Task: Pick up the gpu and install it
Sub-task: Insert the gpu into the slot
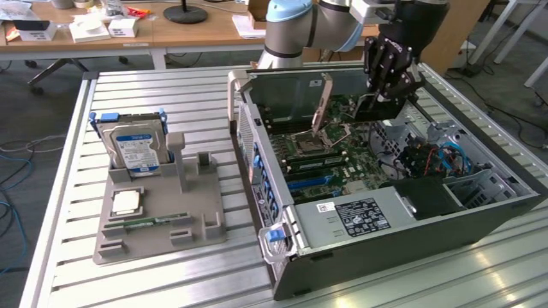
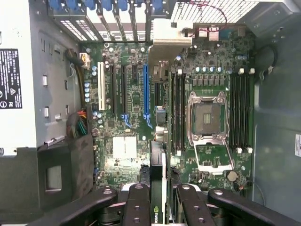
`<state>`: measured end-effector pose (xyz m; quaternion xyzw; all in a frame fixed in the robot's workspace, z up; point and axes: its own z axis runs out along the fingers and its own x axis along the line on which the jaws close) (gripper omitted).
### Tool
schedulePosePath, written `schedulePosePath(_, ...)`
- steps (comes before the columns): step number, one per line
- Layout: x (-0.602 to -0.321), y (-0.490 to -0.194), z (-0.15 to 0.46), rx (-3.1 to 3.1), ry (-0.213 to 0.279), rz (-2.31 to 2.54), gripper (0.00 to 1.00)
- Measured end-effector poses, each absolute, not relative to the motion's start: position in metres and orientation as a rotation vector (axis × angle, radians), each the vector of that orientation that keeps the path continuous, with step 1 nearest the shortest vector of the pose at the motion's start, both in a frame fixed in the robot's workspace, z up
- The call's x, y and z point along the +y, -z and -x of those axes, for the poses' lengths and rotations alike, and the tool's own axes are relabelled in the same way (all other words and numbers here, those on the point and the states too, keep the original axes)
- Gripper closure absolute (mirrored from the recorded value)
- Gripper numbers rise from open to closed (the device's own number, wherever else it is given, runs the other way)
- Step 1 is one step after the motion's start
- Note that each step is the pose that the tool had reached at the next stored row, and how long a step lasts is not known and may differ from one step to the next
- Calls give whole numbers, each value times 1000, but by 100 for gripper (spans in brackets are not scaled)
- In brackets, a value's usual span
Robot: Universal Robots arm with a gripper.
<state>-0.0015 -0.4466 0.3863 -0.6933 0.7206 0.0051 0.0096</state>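
Gripping thin, flat black gpu (image 2: pixel 157 162) edge-on, end effector (image 2: pixel 159 190) part-closed around it, above green motherboard (image 2: pixel 124 108)

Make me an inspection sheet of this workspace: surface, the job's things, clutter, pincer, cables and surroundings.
Surface: slatted metal table.
Job's things: gpu held on edge above the motherboard inside the open computer case; not yet in a slot.
Clutter: grey holder carrying an upright hard drive and a memory stick.
Pincer: pincer shut on the gpu.
Cables: blue cables inside the case; loose cables on the floor.
Surroundings: wooden desk with boxes behind the table.
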Motion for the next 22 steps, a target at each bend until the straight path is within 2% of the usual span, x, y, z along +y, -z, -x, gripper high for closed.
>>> schedulePosePath(22, -447, -364, 3, 2250, -16, 2165, 74)
